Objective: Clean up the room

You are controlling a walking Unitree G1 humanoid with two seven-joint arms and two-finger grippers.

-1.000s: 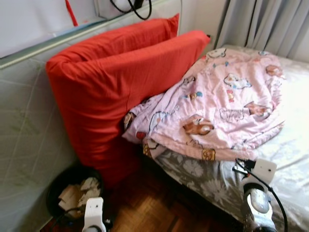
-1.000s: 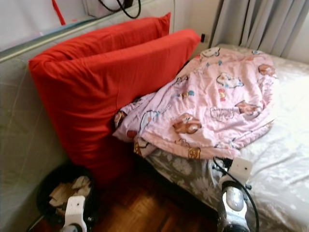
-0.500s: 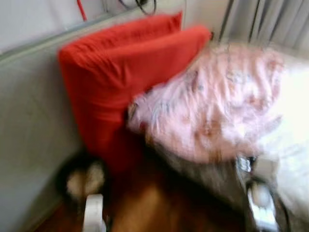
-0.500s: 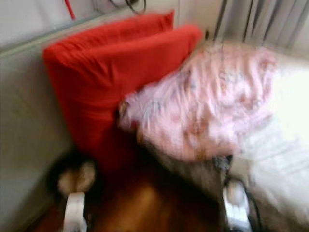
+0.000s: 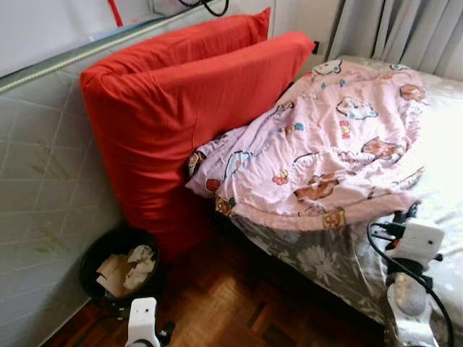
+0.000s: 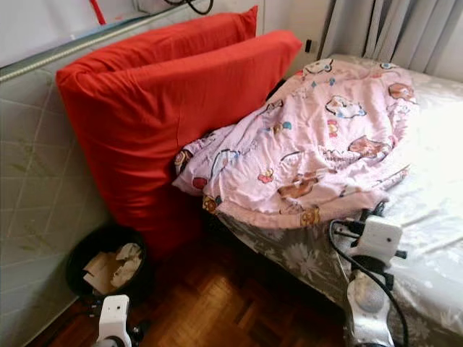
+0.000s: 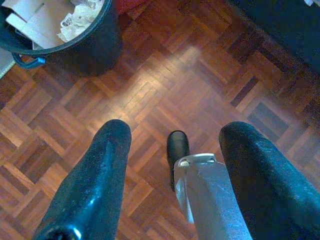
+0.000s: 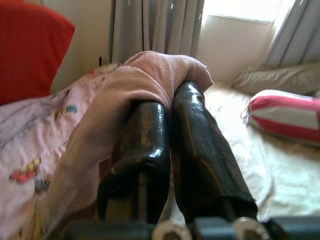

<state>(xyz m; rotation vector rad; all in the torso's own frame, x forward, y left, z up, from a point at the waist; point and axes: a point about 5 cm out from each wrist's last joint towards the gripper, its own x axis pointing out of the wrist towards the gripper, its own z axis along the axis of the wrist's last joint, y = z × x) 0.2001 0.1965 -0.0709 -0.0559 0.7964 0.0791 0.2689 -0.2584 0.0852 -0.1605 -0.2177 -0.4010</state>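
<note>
A pink cartoon-print blanket (image 5: 333, 144) lies rumpled across the bed, its hem hanging over the near edge. My right gripper (image 8: 172, 100) is shut on a fold of that hem, and pink cloth drapes over its fingertips. My right arm (image 5: 411, 249) rises at the bed's near edge, just below the hem. Low at the left, my left gripper (image 7: 175, 131) hangs open over the parquet floor with nothing between its fingers. A black bin (image 5: 90, 256) with crumpled paper inside stands on the floor by the wall.
One big folded red cushion leans against the quilted wall panel (image 5: 43, 181), the blanket's far side resting against it. A striped pillow (image 8: 287, 112) lies farther along the pale sheet (image 5: 441, 166). Grey curtains (image 5: 405, 32) hang behind. Parquet floor (image 5: 231, 303) runs between bin and bed.
The camera shook and the whole view shifted. My right arm now stands farther right, and the blanket's hem reaches over to its gripper. The left arm stays low.
</note>
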